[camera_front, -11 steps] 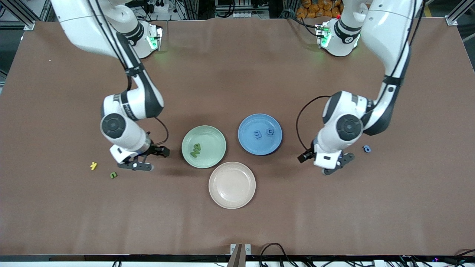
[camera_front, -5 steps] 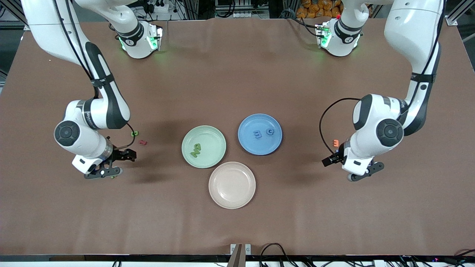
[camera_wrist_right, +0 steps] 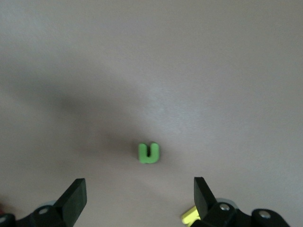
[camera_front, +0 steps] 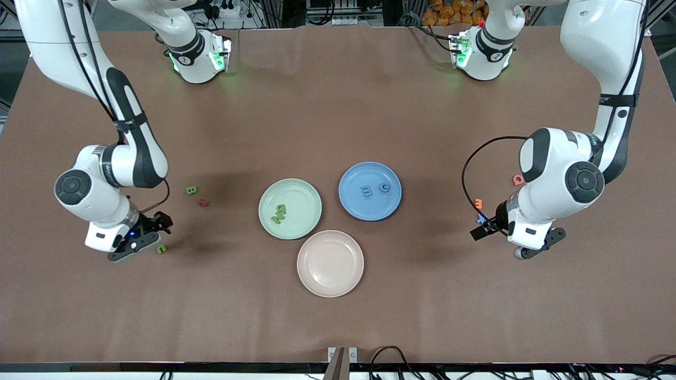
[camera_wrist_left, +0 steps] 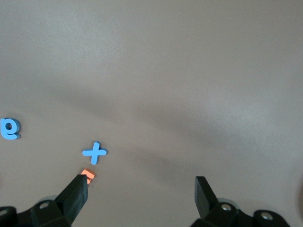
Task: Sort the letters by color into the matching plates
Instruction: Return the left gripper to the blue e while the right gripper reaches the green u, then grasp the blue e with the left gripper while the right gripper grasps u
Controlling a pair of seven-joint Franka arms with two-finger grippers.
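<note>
The front view is evenly and brightly lit from above, sharp throughout; the table (camera_front: 338, 105) carries soft, broad arm shadows and no glare; green lamps glow at both bases; both wrist views look paler and washed, with diffuse shadow bands across the cloth, slightly soft focus, and dark, blurred fingertips (camera_wrist_right: 75, 191)
</note>
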